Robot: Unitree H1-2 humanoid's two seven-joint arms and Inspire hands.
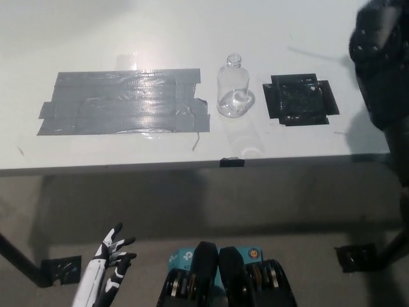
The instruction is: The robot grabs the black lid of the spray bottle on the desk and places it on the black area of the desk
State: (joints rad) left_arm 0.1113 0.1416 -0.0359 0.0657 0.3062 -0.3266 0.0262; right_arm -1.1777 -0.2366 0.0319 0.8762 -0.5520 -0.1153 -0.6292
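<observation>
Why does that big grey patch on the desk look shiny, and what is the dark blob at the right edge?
Head view: the grey taped patch throws back overhead light as white glare, as does the clear bottle; the blob is the robot's black right arm, close to the camera, soft and blurred; the black square hardly shines; the white left hand rests low, open.

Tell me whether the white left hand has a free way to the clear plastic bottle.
Probably not: the white left hand hangs open below the desk edge, well off from the clear plastic bottle.

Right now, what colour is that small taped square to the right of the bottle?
Black, slightly glossy; the taped square shows plainly in the head view.
</observation>
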